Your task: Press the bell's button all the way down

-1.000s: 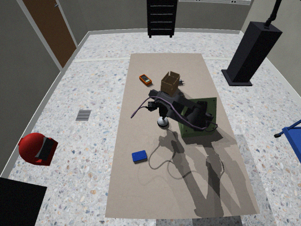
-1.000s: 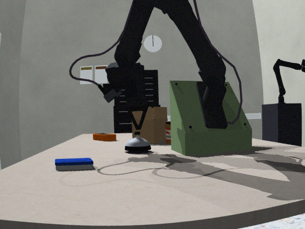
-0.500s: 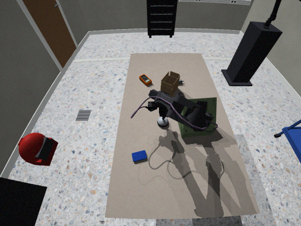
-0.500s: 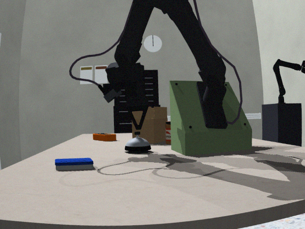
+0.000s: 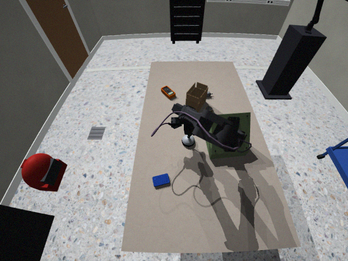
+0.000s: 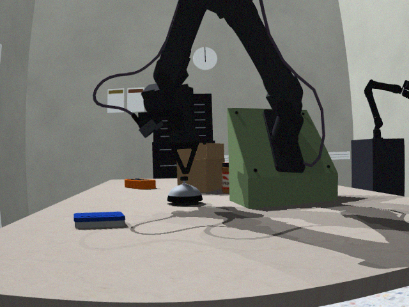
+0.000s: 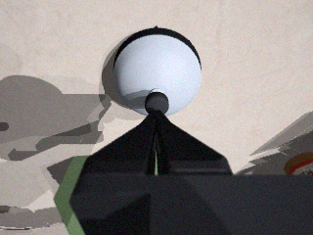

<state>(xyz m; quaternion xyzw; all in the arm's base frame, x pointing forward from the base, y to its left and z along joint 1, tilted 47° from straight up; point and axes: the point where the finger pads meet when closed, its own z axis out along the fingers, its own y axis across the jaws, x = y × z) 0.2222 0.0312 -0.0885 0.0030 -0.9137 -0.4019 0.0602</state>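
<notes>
One smooth, domed silver bell (image 6: 184,192) with a black base rim and small round button (image 7: 156,102) sits under closed, empty jaws.

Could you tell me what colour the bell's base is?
Black, under a silver dome; the bell shows best in the exterior view.

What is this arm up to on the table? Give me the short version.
The single arm is working on the desk bell on the table. Its gripper is shut, holds nothing, and points straight down with the closed fingertips right over the bell's black button, touching it or nearly so. Whether the button is pushed down cannot be told. The blue block, orange meter and cardboard box sit apart, untouched.
</notes>
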